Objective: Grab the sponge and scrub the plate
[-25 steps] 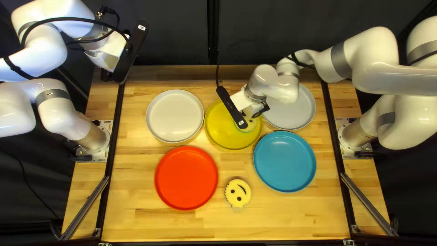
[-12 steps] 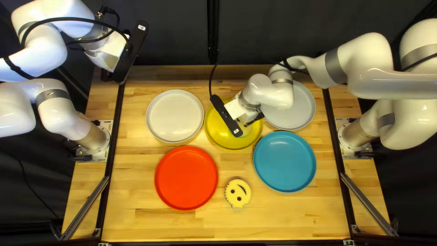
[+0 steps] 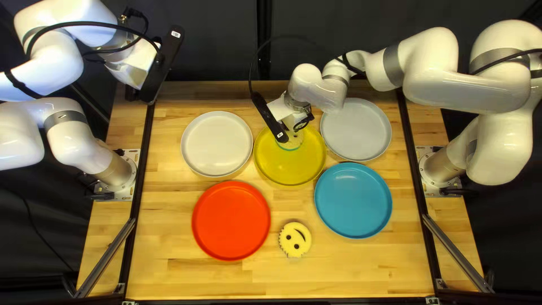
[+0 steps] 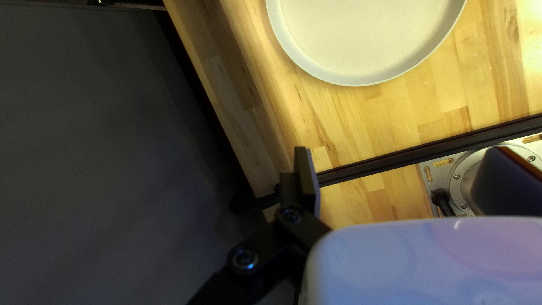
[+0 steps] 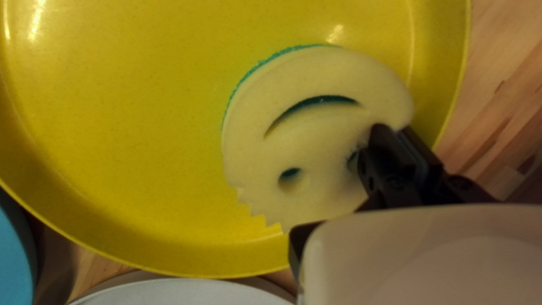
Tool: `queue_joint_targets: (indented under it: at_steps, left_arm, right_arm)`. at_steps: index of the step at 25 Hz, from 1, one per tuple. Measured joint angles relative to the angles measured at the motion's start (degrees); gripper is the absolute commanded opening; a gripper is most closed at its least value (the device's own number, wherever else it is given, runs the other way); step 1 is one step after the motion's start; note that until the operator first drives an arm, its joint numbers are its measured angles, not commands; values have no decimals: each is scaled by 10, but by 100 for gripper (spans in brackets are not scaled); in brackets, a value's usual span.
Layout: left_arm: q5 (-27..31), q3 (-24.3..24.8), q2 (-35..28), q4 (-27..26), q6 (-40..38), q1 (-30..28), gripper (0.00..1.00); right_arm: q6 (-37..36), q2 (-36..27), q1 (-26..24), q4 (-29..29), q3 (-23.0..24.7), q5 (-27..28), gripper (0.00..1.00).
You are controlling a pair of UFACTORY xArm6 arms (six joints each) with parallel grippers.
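Since the last frame, my right arm (image 3: 435,73) has shifted toward the far edge of the desk (image 3: 169,271), carrying its claw across the yellow plate (image 3: 305,164); my left arm (image 3: 53,62) hasn't moved. The yellow plate sits in the middle of four others: white (image 3: 217,144), grey (image 3: 361,130), red (image 3: 231,220) and blue (image 3: 353,200). The sponge (image 5: 327,141), a round smiling face with a green underside, is within the yellow plate's rim; I cannot tell how hard it presses. A second sponge (image 3: 294,239) lies between the red and blue plates. My left claw (image 4: 401,149) stands wide open, holding nothing. My right claw (image 5: 397,133) is closed on one edge of the first sponge.

I judge the scrub under way. With only that edge pinched, drag could twist the sponge or pull it free. Nothing steadies the yellow plate, so a firm sideways stroke might slide it into the grey one. Going further outward, the claw could catch the rim and tip it.
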Motion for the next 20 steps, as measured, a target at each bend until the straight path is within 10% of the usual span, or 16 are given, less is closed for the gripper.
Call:
queue_joint_targets:
  at_steps: [11, 20]
  left_arm:
    - [0, 0, 0, 0, 0, 0, 100]
    - [0, 0, 0, 0, 0, 0, 100]
  right_arm:
    - [120, -19, 95, -88, 34, -27, 0]
    - [55, 6, 45, -62, -5, -13, 0]
